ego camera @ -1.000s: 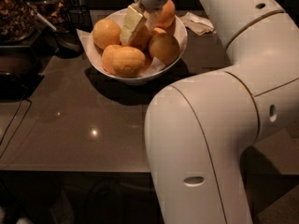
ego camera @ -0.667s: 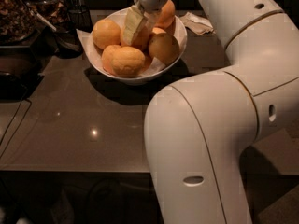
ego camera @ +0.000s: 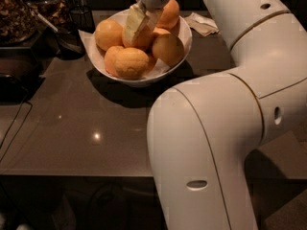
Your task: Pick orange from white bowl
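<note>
The white bowl (ego camera: 139, 81) stands at the back of the dark counter and holds several yellow-orange oranges. One orange (ego camera: 130, 63) lies at the front, one (ego camera: 108, 34) at the left, one (ego camera: 168, 48) at the right and one (ego camera: 169, 12) at the back. My gripper (ego camera: 140, 25) reaches down from the top edge into the middle of the bowl. It sits against the central orange (ego camera: 145, 39), which it partly hides.
My white arm (ego camera: 230, 128) fills the right and lower right. A dark glass jar (ego camera: 14, 13) and a black scoop (ego camera: 64, 38) stand left of the bowl. A crumpled napkin (ego camera: 201, 24) lies to its right. A cable (ego camera: 14, 123) runs along the left edge.
</note>
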